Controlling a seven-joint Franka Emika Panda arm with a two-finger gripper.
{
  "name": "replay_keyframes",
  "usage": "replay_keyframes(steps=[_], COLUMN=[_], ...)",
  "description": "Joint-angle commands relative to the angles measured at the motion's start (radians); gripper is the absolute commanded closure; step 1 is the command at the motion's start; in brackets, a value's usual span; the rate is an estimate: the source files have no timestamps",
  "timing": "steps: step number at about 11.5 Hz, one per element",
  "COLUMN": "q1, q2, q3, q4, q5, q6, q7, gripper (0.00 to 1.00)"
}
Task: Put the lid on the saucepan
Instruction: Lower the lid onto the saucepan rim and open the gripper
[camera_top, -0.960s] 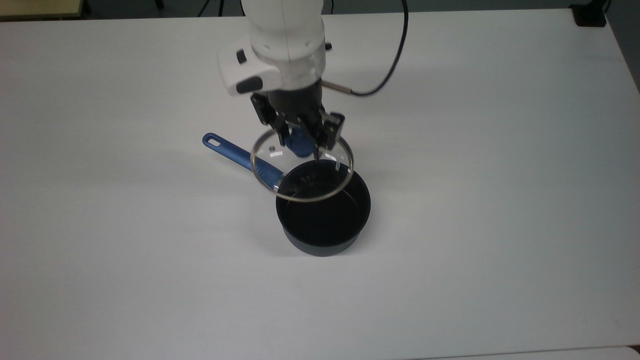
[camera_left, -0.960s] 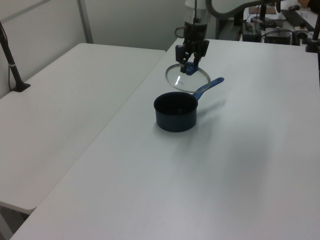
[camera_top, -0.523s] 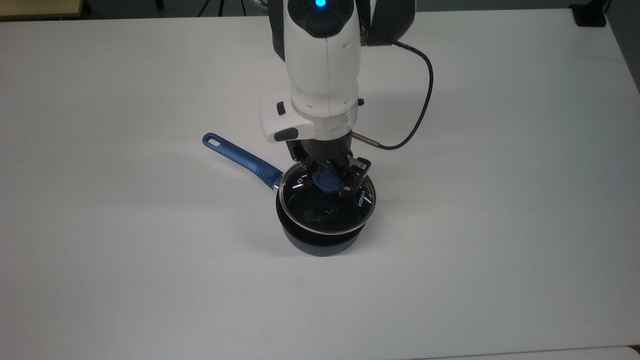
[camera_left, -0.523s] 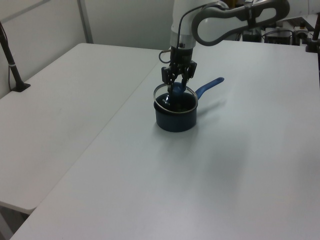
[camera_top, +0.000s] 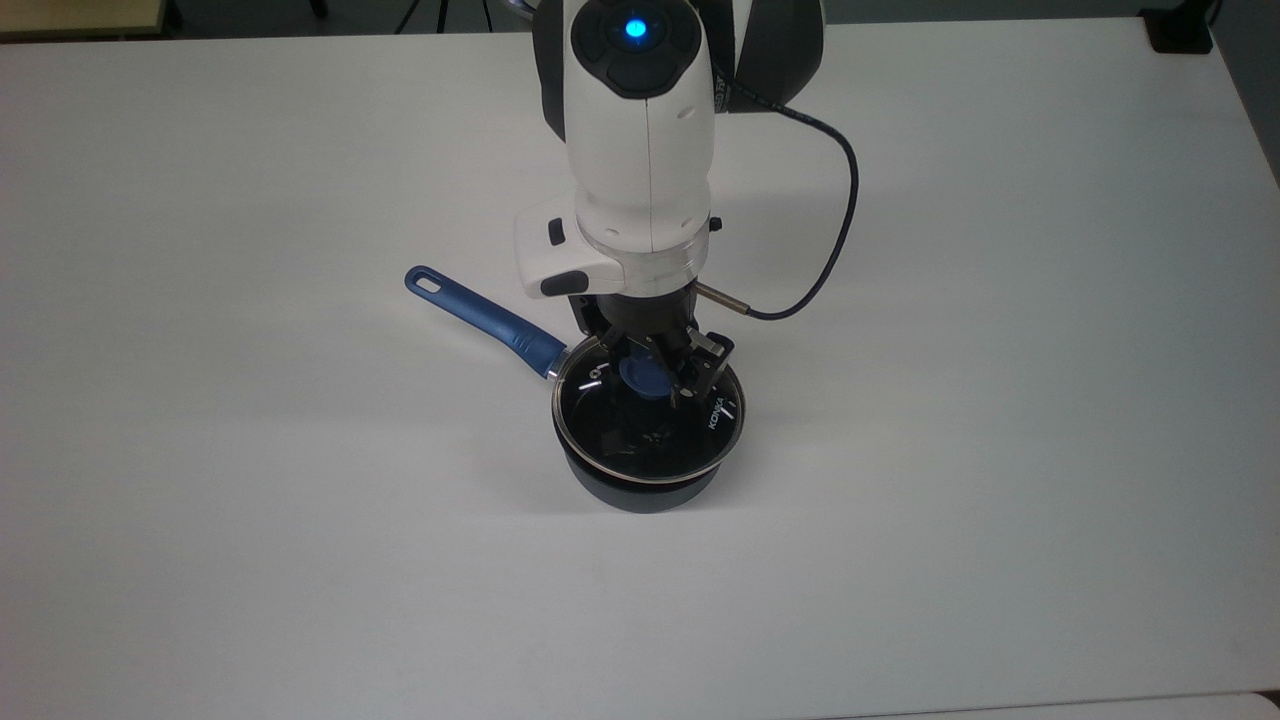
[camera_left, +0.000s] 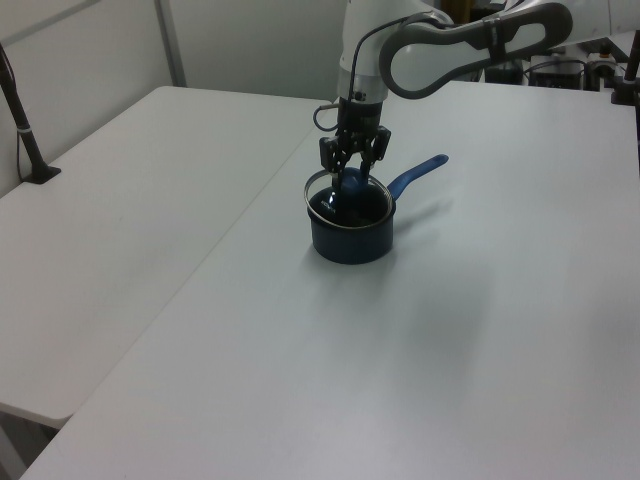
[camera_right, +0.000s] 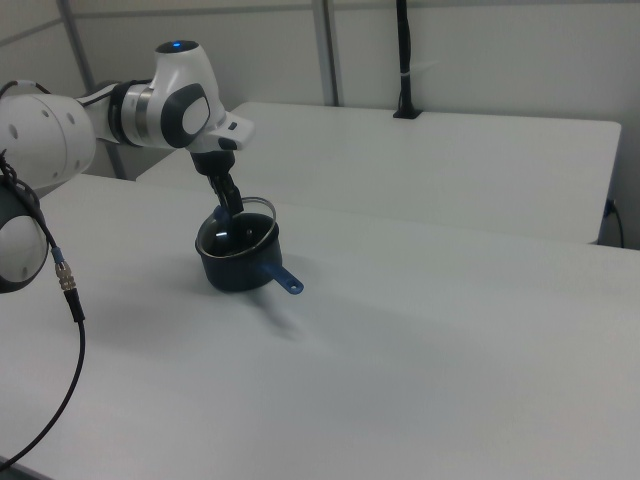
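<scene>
The black saucepan (camera_top: 640, 492) stands mid-table, its long blue handle (camera_top: 480, 313) pointing to the top view's upper left. The clear glass lid (camera_top: 690, 430) lies over the pan's mouth, with its steel rim about on the pan's rim. In the left view it looks slightly tilted, higher on the left side. My gripper (camera_top: 648, 378) comes straight down from above and is shut on the lid's blue knob (camera_top: 636, 376). In the left view the gripper (camera_left: 350, 178) stands over the saucepan (camera_left: 350, 240). In the right view the gripper (camera_right: 228, 208) is above the saucepan (camera_right: 235, 272).
A dark cable (camera_top: 835, 240) loops from the wrist to the top view's right. The white table (camera_top: 950, 500) stretches wide around the pan. A second table (camera_left: 120, 200) adjoins it at the left view's left, with a black post (camera_left: 25, 130) on it.
The arm carried the lid from above the handle's root to over the pan and lowered it. In the last half second it sank a little further onto the rim.
</scene>
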Motion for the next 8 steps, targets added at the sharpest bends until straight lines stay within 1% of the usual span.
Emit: replay_keyframes(steps=[1, 3, 4, 5, 6, 7, 8], q1=[0.017, 0.017, 0.017, 0.017, 0.015, 0.012, 0.012], q2=[0.006, 0.011, 0.011, 0.011, 0.011, 0.011, 0.011], q3=[-0.015, -0.015, -0.015, -0.015, -0.015, -0.015, -0.015], q4=[0.011, 0.010, 0.004, -0.001, -0.002, -0.010, -0.012], q5=[-0.011, -0.011, -0.011, -0.010, -0.008, -0.005, -0.005], q6=[0.013, 0.013, 0.013, 0.011, 0.013, 0.013, 0.013], q7=[0.028, 0.028, 0.028, 0.028, 0.028, 0.028, 0.028], gripper=[0.68, 0.68, 0.66, 0.47, 0.34, 0.00, 0.00])
